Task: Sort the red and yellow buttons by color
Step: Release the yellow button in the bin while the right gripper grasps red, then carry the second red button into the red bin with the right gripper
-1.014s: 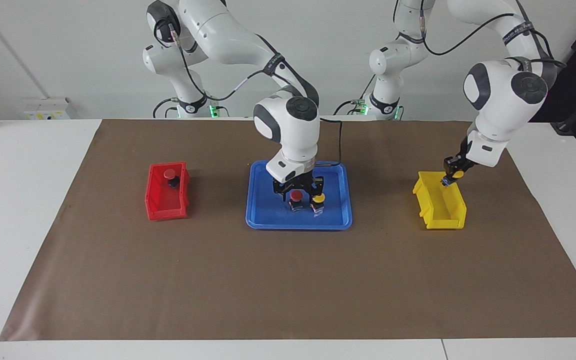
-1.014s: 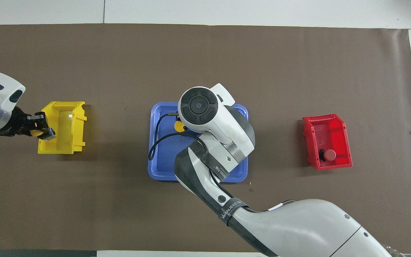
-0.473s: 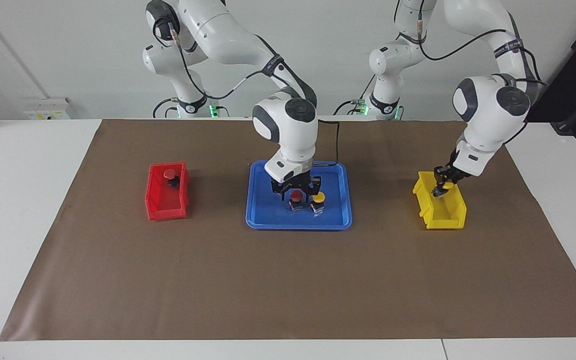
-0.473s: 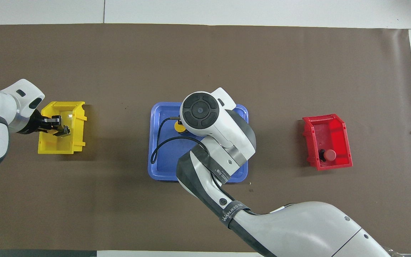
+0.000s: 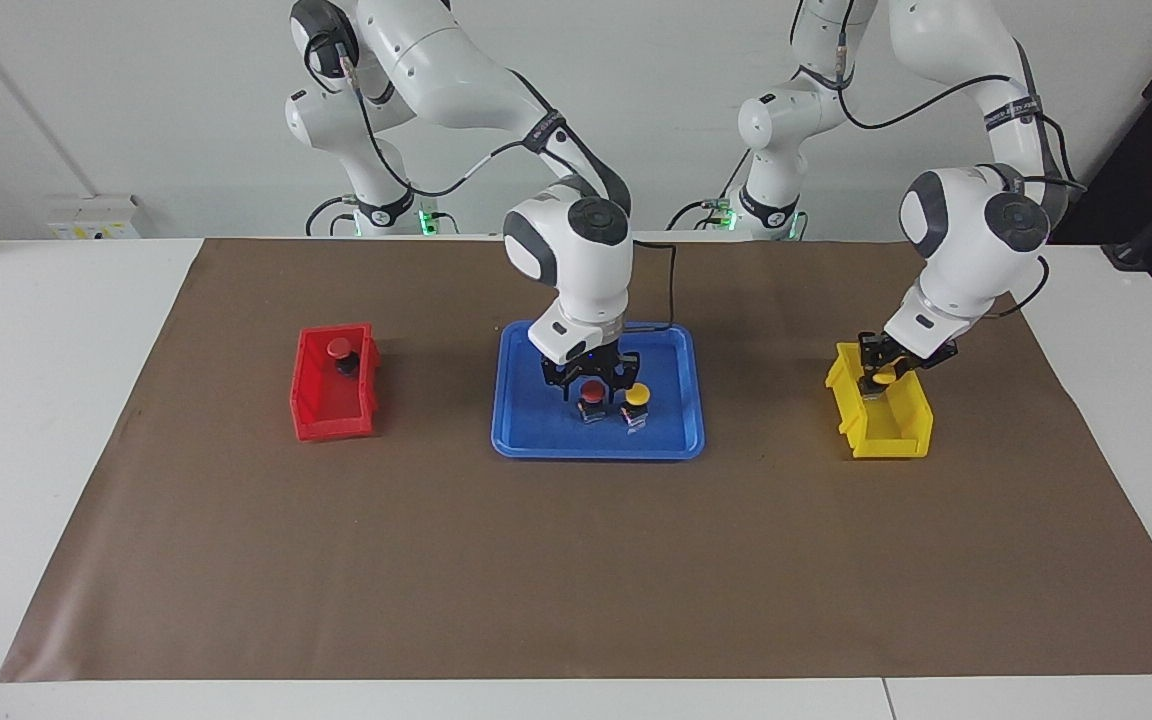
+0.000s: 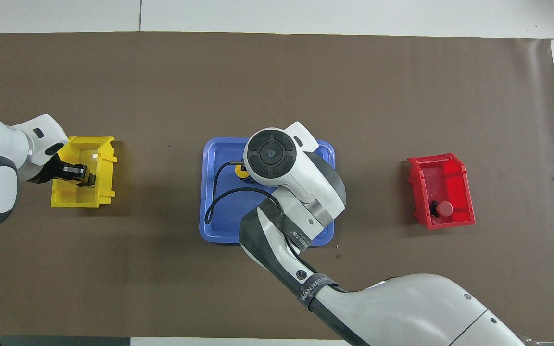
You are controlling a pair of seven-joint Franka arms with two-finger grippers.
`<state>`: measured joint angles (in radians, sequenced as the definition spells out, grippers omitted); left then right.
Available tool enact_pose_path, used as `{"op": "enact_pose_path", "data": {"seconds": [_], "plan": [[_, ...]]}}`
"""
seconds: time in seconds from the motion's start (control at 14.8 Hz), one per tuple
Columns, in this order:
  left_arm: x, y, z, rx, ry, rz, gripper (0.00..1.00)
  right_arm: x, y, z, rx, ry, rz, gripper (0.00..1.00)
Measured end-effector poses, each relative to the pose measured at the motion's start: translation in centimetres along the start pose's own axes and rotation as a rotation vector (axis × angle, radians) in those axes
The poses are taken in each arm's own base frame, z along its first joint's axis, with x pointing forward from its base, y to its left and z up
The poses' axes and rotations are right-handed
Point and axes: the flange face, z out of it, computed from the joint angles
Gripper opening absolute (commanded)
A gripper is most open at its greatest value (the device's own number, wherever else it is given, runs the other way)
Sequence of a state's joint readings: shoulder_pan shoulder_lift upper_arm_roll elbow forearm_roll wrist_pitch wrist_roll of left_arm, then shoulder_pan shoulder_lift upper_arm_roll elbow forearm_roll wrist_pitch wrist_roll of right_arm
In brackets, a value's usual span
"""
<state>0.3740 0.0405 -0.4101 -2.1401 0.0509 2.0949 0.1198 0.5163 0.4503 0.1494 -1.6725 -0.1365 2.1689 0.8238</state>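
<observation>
With my left gripper (image 5: pixel 879 375) clenched on a yellow button (image 5: pixel 882 378) inside the yellow bin (image 5: pixel 886 435), I should release low, while my right gripper (image 5: pixel 593 385) straddles the red button (image 5: pixel 592 391) on the blue tray (image 5: pixel 526 420), grip unclear.

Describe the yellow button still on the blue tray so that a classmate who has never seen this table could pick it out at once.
Find the blue tray in the middle of the brown mat, between the red bin and the yellow bin. Two buttons stand side by side on it. The one you want, the yellow button, has a yellow cap, stands toward the yellow bin's end, and has no gripper around it, unlike the red button.
</observation>
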Motion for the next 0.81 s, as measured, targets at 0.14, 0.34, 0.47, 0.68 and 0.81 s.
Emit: {"op": "enact_pose_path", "data": {"seconds": [0.14,0.34,0.47,0.68,0.81], "plan": [[-0.4,0.0,1.0,-0.001,-0.003,0.0,0.01,-0.3,-0.4,-0.1,0.002,0.0,-0.007,0.51],[-0.7,-0.1,1.7,-0.002,-0.004,-0.002,0.01,-0.8,-0.9,-0.2,0.004,0.001,-0.018,0.37],[-0.7,-0.5,1.8,-0.003,-0.004,-0.01,0.01,-0.8,-0.8,-0.4,0.005,0.003,-0.016,0.27],[-0.9,-1.0,2.2,-0.001,0.014,-0.017,0.48,0.2,0.0,-1.1,0.005,0.011,0.0,0.26],[-0.8,-1.1,2.1,0.0,0.022,-0.02,0.66,2.1,1.8,-3.4,-0.012,0.007,0.003,0.26]]}}
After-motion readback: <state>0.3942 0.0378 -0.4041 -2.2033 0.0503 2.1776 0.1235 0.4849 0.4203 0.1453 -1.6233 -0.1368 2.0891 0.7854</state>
